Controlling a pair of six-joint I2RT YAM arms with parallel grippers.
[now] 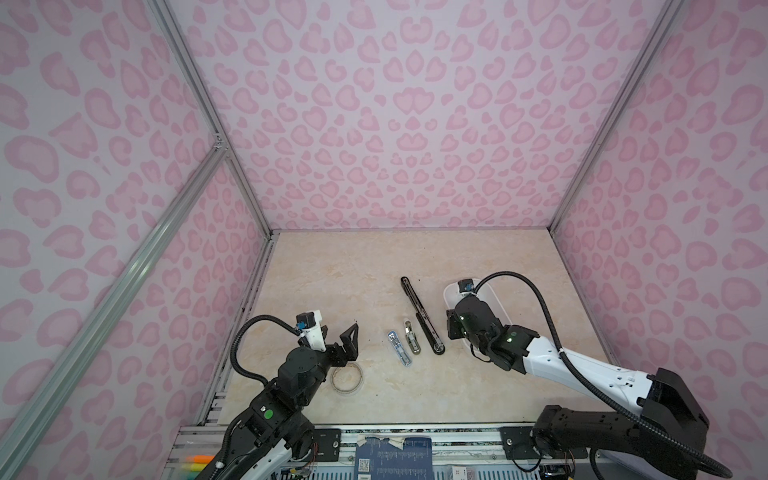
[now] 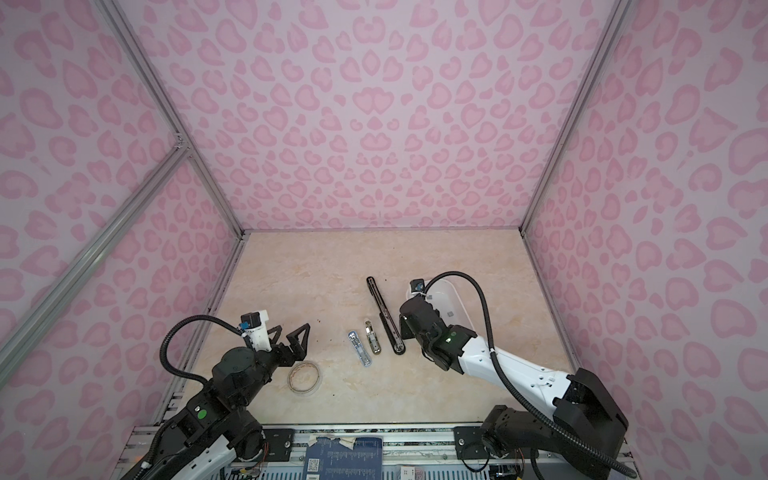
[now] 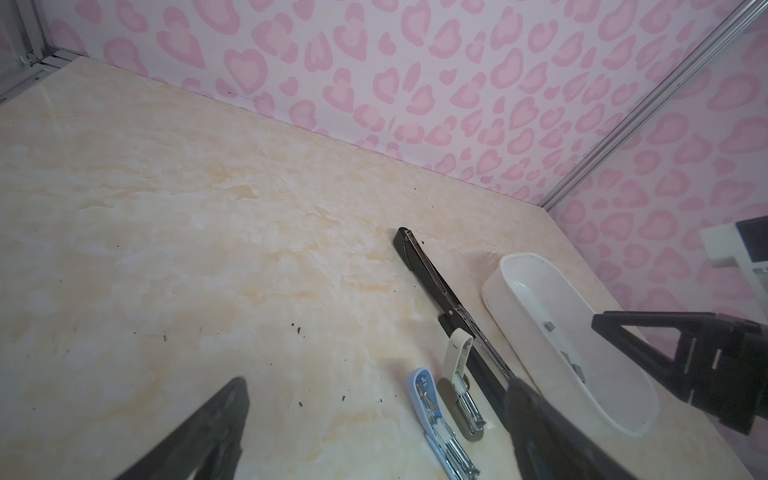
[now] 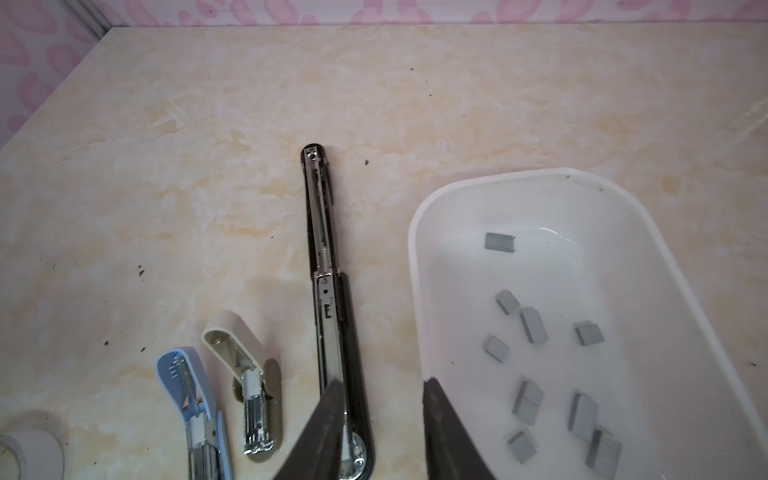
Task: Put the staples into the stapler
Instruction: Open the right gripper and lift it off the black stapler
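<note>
The left end effector (image 1: 338,336) is held wide open and empty above the worktop (image 1: 332,270), well apart from the work, so little risk is expected there. The right end effector (image 4: 382,419) is set to a narrow gap and holds nothing. In the right wrist view, one finger overlies the black stapler (image 4: 332,332) and the other the rim of the white tray (image 4: 415,266). A straight descent is likely to knock either.

The staples (image 4: 533,325) lie flat on the tray floor, so a strip may slip from the grip or snap when pinched.

The blue stapler (image 1: 400,348), the beige stapler (image 1: 411,338) and the black stapler lie opened with channels up. Their long axes run from the near edge toward the back wall, far ends leaning left. The strips are scattered with no shared heading. A strip not turned to match a channel is likely to jam.
</note>
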